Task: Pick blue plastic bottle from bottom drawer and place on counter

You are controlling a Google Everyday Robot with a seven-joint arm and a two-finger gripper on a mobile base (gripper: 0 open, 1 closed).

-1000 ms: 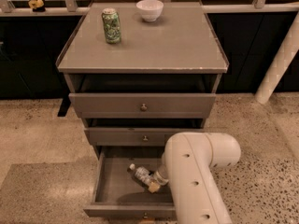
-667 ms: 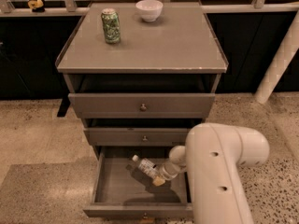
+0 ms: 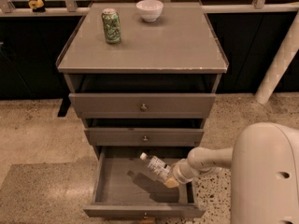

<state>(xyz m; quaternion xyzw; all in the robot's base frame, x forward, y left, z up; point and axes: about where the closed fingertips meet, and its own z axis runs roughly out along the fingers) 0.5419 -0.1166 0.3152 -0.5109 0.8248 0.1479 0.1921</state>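
Observation:
The blue plastic bottle (image 3: 156, 166) is a slim clear bottle with a white cap and pale label. It is tilted, cap up and to the left, raised above the floor of the open bottom drawer (image 3: 140, 204). My gripper (image 3: 171, 177) is shut on the bottle's lower end, at the drawer's right side. My white arm reaches in from the lower right. The counter (image 3: 154, 45) is the grey-brown top of the cabinet, above.
A green patterned can (image 3: 111, 25) stands at the counter's back left and a white bowl (image 3: 149, 10) at its back middle. The two upper drawers (image 3: 143, 107) are slightly pulled out. A white post (image 3: 280, 59) stands to the right.
The bottle has come up off the drawer floor in my gripper and moved a little right. My arm has swung to the right.

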